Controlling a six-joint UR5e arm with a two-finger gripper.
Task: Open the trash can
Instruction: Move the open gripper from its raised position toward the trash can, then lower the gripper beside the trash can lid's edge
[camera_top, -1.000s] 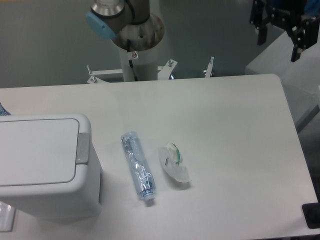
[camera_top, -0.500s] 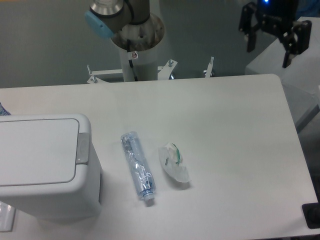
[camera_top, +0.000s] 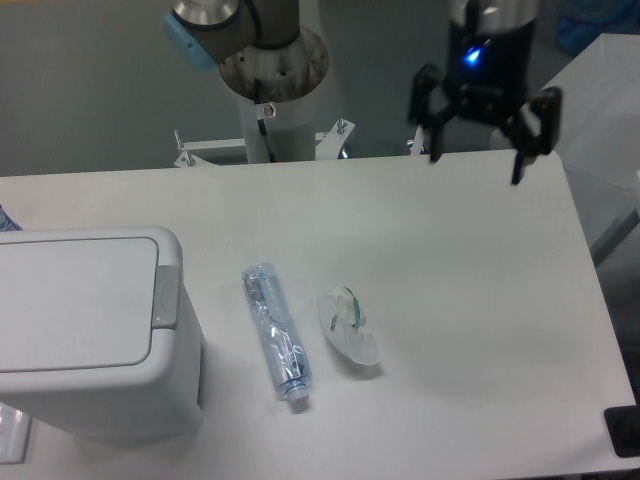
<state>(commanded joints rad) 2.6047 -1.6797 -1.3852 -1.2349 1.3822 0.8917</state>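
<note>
The trash can (camera_top: 85, 335) is a large white boxy bin at the table's front left. Its flat lid (camera_top: 70, 300) lies closed, and a grey button strip (camera_top: 166, 297) runs along the lid's right edge. My gripper (camera_top: 477, 160) hangs over the far right part of the table, well away from the bin. Its two black fingers (camera_top: 433, 140) point downward and are spread wide apart, with nothing between them. A blue light glows on its body.
A crushed clear plastic bottle (camera_top: 275, 332) lies just right of the bin. Beside it sits a crumpled clear wrapper (camera_top: 349, 327) with green marks. The arm's base column (camera_top: 271, 75) stands behind the table's far edge. A grey surface (camera_top: 610, 130) adjoins the right side.
The gripper has moved left and lower, from the top right corner to above the table's far right area. Its fingers remain spread. The bin and litter have not moved.
</note>
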